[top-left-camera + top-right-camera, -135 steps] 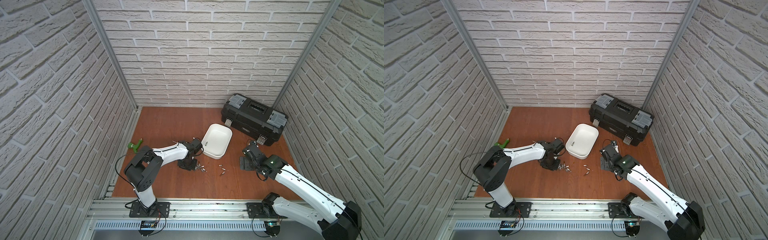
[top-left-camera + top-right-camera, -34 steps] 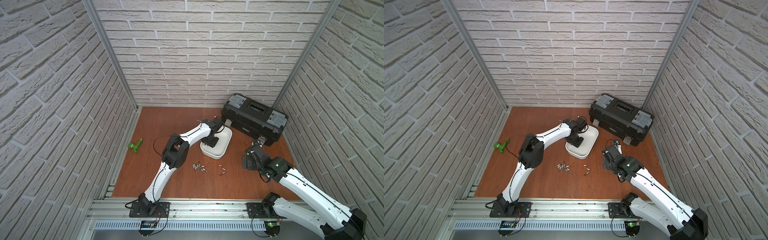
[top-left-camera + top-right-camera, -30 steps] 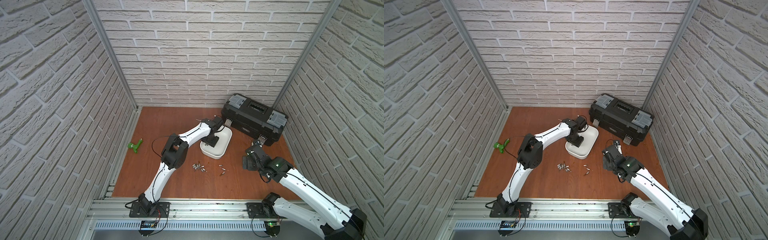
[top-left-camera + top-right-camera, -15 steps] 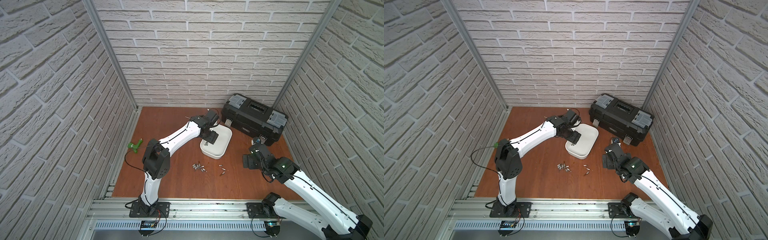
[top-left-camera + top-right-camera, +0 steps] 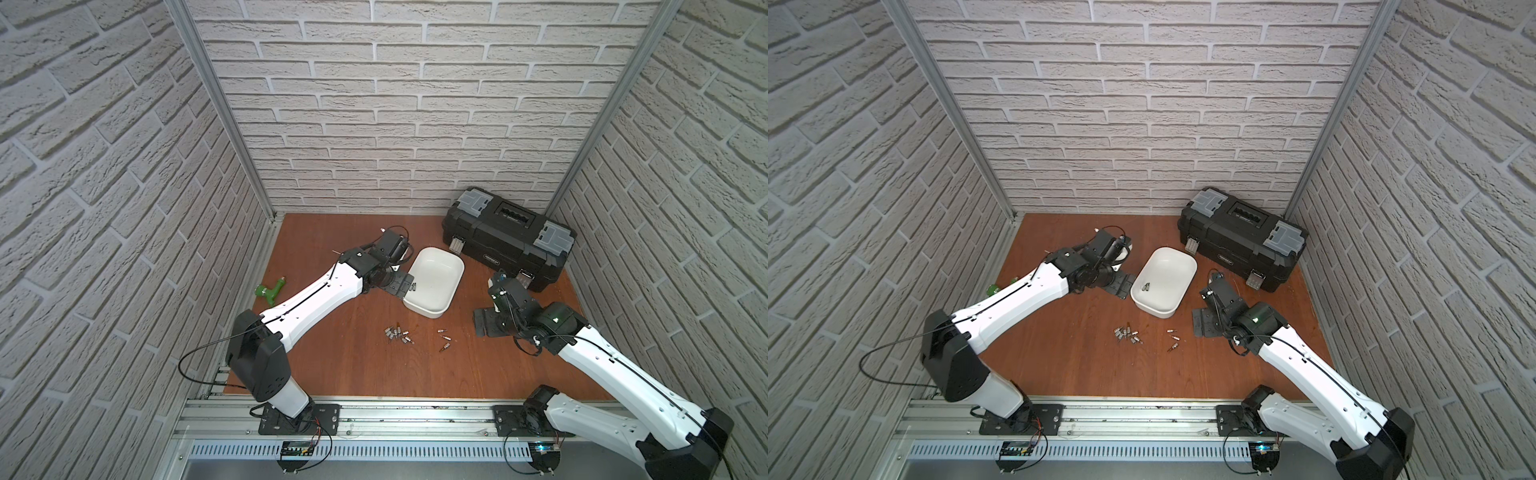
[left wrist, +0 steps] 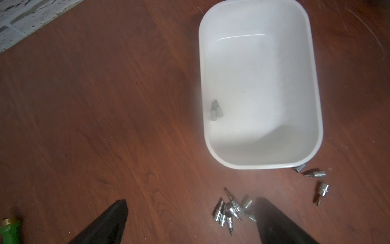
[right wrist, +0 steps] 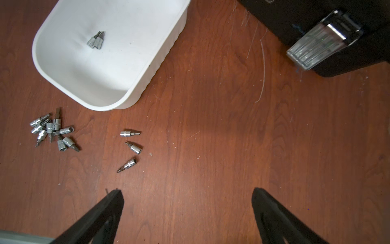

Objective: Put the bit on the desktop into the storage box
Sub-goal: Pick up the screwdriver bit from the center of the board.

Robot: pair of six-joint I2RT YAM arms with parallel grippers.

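Note:
The white storage box stands mid-desktop. Two small grey bits lie inside it near its left wall. In front of the box, a cluster of several silver bits lies on the wood. Three more bits lie just right of the cluster. My left gripper hangs open and empty beside the box's left rim. My right gripper is open and empty over bare wood right of the bits.
A black toolbox with grey lid compartments sits at the back right, its metal latch close to my right gripper. A green tool lies by the left wall. Brick walls enclose three sides. An aluminium rail runs along the front.
My left gripper has opened and drawn back from over the storage box to its left side, while its elbow swung left. My right arm shifted slightly.

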